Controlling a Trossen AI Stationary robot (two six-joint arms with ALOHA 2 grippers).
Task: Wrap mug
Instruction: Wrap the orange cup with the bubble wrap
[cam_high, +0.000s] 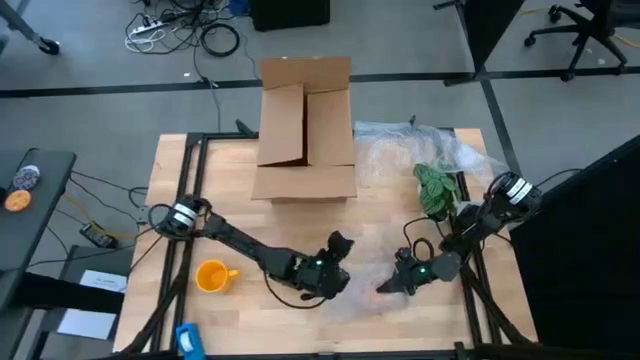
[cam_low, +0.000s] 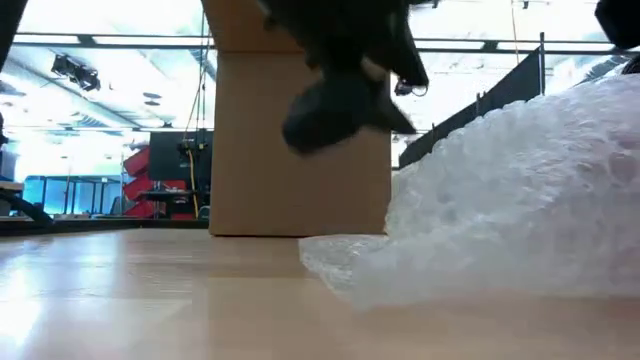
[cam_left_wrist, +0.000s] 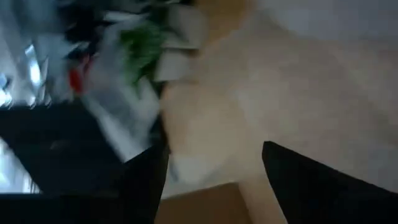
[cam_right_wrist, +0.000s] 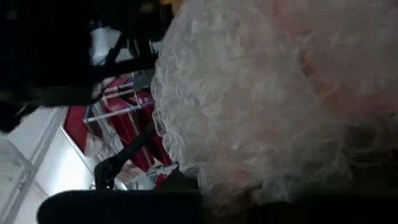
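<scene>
The small yellow-orange mug (cam_high: 213, 275) stands on the wooden table near its front left, and no gripper touches it. A crinkly clear bubble wrap sheet (cam_high: 352, 292) lies near the front centre. In the low view the bubble wrap (cam_low: 520, 200) rises toward the right. My left gripper (cam_high: 339, 246) hovers open above the table just left of the sheet, with nothing between its fingers (cam_left_wrist: 143, 180). My right gripper (cam_high: 386, 287) is at the sheet's right side, shut on the wrap, which fills its wrist view. My right gripper holds the bubble wrap at its right-hand part (cam_right_wrist: 249, 180), coming in slanting from the table's right. The wrap itself hides the fingertips, so edge or fold cannot be told. The sheet (cam_low: 560, 140) is raised on that side and its lower end (cam_low: 340, 265) lies on the table.
An open cardboard box (cam_high: 305, 130) stands at the far centre of the table. More clear plastic (cam_high: 410, 145) and a green leafy thing (cam_high: 435, 185) lie at the far right. A blue object (cam_high: 190, 340) sits at the front left edge.
</scene>
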